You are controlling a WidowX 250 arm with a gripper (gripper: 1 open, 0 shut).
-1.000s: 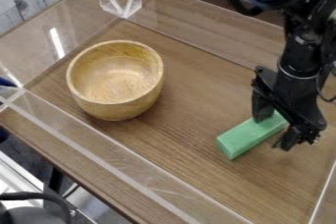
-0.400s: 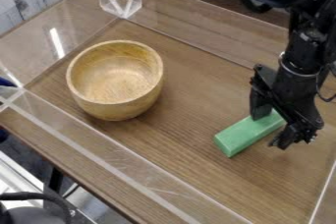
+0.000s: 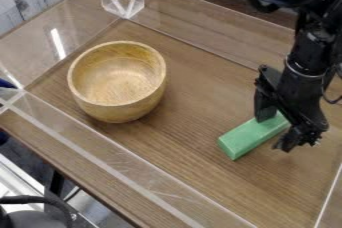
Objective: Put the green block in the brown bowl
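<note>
Green block (image 3: 254,137) flat on table; brown bowl (image 3: 118,80) upright, well apart.

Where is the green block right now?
The green block lies on the table at lower right, under the open gripper, well right of the brown bowl.

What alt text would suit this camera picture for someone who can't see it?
A black robot gripper points down, open, over one end of a green block lying on a wooden table. An empty brown bowl sits apart to the left, with clear plastic walls edging the table.
</note>
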